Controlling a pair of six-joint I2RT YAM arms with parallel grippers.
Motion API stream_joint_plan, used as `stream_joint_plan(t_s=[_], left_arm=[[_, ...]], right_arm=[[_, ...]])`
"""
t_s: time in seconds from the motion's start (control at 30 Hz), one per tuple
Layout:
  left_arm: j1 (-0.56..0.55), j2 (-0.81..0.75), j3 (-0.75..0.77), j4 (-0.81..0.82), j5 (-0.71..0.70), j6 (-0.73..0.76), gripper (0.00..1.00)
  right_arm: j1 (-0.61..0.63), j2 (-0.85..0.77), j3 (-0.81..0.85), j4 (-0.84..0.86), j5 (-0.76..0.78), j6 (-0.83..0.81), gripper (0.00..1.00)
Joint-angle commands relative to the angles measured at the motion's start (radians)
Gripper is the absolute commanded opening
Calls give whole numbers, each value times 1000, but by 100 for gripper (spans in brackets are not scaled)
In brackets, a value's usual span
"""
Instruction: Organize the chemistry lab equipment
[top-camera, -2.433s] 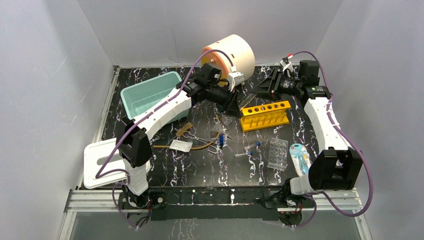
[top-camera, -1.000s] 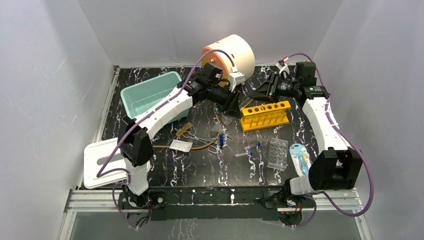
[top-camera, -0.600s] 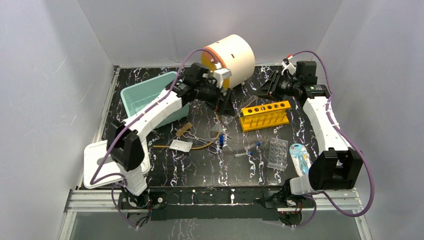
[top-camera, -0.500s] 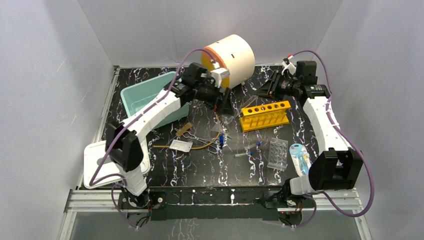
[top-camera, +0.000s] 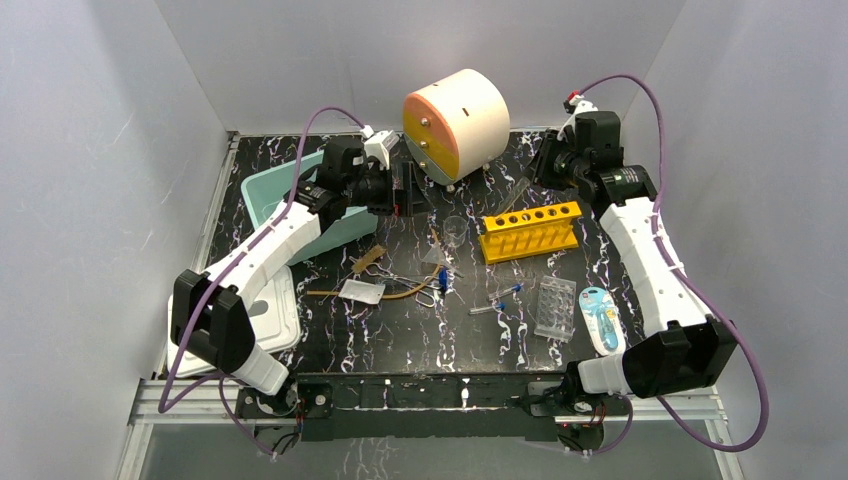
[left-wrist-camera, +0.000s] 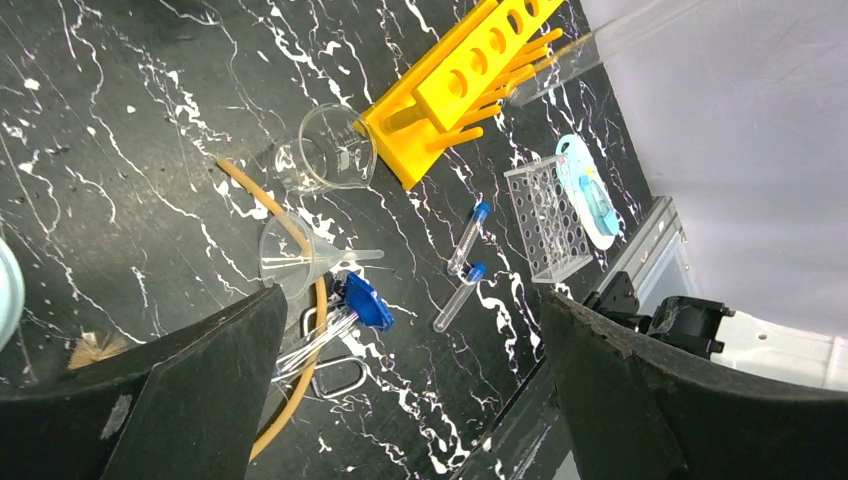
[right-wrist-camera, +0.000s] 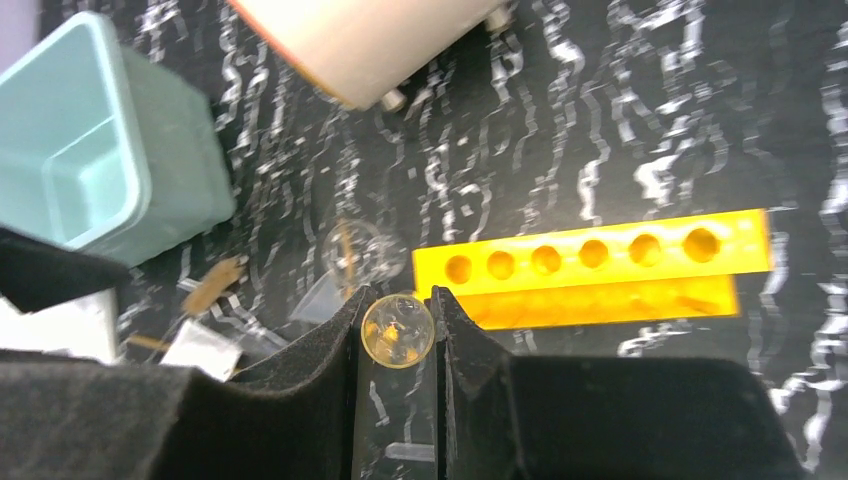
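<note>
- Top view: the left gripper (top-camera: 408, 190) hangs above the table (top-camera: 330, 340) between the bin (top-camera: 285, 195) and the drum (top-camera: 455, 120), with its jaws wide and nothing in them.
- The right gripper (top-camera: 545, 165) is at the far right, beyond the rack (top-camera: 530, 230). A clear tube (top-camera: 520, 195) slants from it toward the rack.
- A beaker (top-camera: 455, 230) lies just left of the rack.
- The funnel (top-camera: 437, 252), forceps (top-camera: 412, 282), packet (top-camera: 361, 291) and brush (top-camera: 368, 258) cluster at centre.
- The capped tubes (top-camera: 500, 297) and well plate (top-camera: 556, 307) lie nearer than the rack.
- Left wrist view: the fingers (left-wrist-camera: 150, 390) stand far apart and hold nothing.
- Between them, on the table, are the funnel (left-wrist-camera: 290, 255), the beaker (left-wrist-camera: 330, 150) against the rack (left-wrist-camera: 460, 80), two capped tubes (left-wrist-camera: 468, 235) and the well plate (left-wrist-camera: 548, 215).
- Right wrist view: the fingers (right-wrist-camera: 320, 350) clamp the clear tube (right-wrist-camera: 397, 330), seen end-on.
- The rack (right-wrist-camera: 590, 265) lies just beyond the tube, and the bin (right-wrist-camera: 100, 150) is at far left.
</note>
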Motion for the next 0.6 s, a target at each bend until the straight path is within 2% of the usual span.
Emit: stream_joint_plan(t_s=[0.0,0.33,0.57], left_arm=[[4,-40,-42,66,1,-69,98],[4,-30,-33,44,30,-52,98],[4,-34,-90,97,79,-102,98]], right_arm=[[15,-5,77,14,254,-124,26],[16,27,43,62,575,-260,26],[15,57,20,90,680,-236,26]])
